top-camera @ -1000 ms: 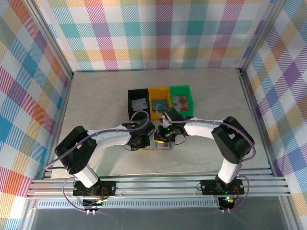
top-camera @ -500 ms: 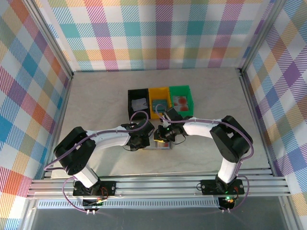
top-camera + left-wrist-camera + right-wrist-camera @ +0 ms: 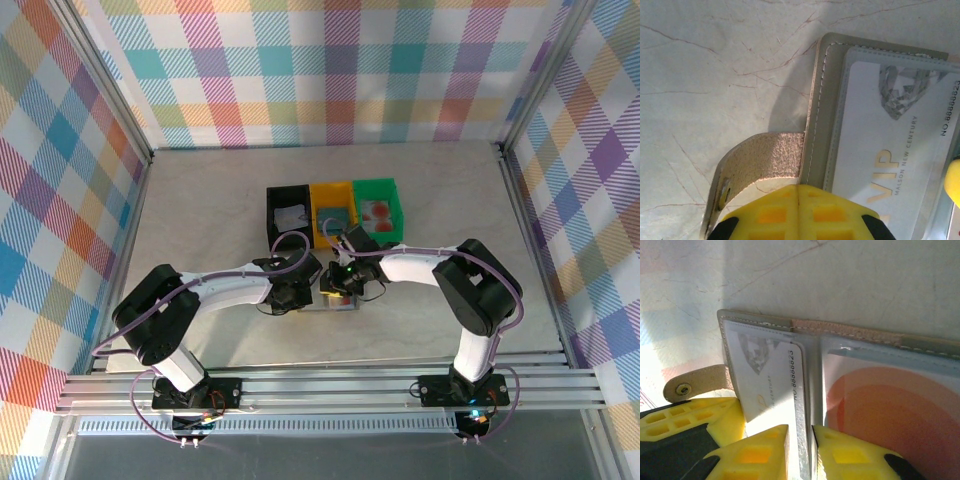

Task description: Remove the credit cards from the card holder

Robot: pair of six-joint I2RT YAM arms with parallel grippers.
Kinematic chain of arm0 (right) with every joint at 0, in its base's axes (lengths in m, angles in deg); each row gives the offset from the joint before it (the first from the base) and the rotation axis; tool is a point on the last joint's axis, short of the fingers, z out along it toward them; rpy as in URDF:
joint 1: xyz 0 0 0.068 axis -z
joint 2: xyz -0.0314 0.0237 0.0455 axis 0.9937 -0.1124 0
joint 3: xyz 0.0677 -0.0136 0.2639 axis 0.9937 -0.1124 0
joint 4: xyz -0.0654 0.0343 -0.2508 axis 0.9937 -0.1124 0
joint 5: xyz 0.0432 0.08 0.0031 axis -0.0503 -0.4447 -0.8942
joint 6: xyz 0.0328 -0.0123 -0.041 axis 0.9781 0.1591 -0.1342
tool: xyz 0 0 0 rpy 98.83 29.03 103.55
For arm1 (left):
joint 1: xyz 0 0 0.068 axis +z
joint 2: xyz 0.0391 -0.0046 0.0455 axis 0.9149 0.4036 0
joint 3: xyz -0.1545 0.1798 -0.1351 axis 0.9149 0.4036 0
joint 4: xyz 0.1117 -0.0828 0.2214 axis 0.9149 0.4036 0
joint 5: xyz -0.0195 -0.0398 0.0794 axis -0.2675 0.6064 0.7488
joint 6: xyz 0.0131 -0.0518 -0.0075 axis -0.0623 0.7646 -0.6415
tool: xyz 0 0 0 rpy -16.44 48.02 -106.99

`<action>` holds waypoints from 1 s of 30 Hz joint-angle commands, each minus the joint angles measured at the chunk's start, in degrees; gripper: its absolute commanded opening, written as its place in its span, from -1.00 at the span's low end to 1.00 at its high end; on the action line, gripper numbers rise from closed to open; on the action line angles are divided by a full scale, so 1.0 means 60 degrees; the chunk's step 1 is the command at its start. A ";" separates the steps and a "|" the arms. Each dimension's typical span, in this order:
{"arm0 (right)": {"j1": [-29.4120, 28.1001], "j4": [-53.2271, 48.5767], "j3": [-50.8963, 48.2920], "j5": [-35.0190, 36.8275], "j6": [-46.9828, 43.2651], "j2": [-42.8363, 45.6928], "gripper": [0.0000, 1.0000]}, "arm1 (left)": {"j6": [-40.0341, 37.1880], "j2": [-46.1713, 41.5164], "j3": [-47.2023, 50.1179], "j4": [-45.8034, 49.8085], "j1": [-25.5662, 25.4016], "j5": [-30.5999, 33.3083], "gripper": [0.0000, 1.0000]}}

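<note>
Pale marbled table [image 3: 200, 220], fenced in by walls [image 3: 330, 70] of bright checked cloth.

At the left gripper [image 3: 798, 200], yellow fingers pressed flat together, seam to seam, nothing between them, tips down over the tan strap [image 3: 762, 162] of the card holder [image 3: 821, 110]. Strap curling out from the holder's outer edge, with a small metal snap [image 3: 725, 192] at its free end. Just past the stitched border, a whitish-grey card [image 3: 880, 150] under a clear pocket, with gold "VIP" lettering and a diamond picture on its face.

At the right gripper [image 3: 801, 435], fingers nearly together with only a thin gap, set over the whitish-grey card's inner long edge, beside the holder's fold. Cannot tell whether pinching that edge or merely astride it. Across the fold, a reddish-pink card [image 3: 890, 425] tucked in the second pocket.

Card holder lying open and flat on the table between the two grippers, just in front of a row of three: black tray [image 3: 288, 189], yellow tray [image 3: 332, 186], green tray [image 3: 378, 183], side by side. Something pale in the black, teal in the yellow, reddish in the green; too small to name.

Left arm [image 3: 230, 288] and right arm [image 3: 410, 268] stretched inward from the near edge, wrists meeting over the holder.
</note>
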 commanded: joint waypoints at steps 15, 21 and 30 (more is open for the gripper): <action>-0.0067 0.0117 -0.0152 0.0433 -0.0368 -0.0144 -0.63 | -0.0116 0.1198 0.0363 -0.0206 -0.0055 -0.0311 -1.00; -0.0068 0.0219 -0.0121 0.0296 -0.0415 -0.0315 -0.63 | -0.0130 0.1278 0.0337 -0.0221 -0.0058 -0.0339 -1.00; -0.0068 0.0196 -0.0283 0.0567 -0.0503 -0.0168 -0.59 | -0.0169 0.1361 0.0283 -0.0242 -0.0051 -0.0396 -1.00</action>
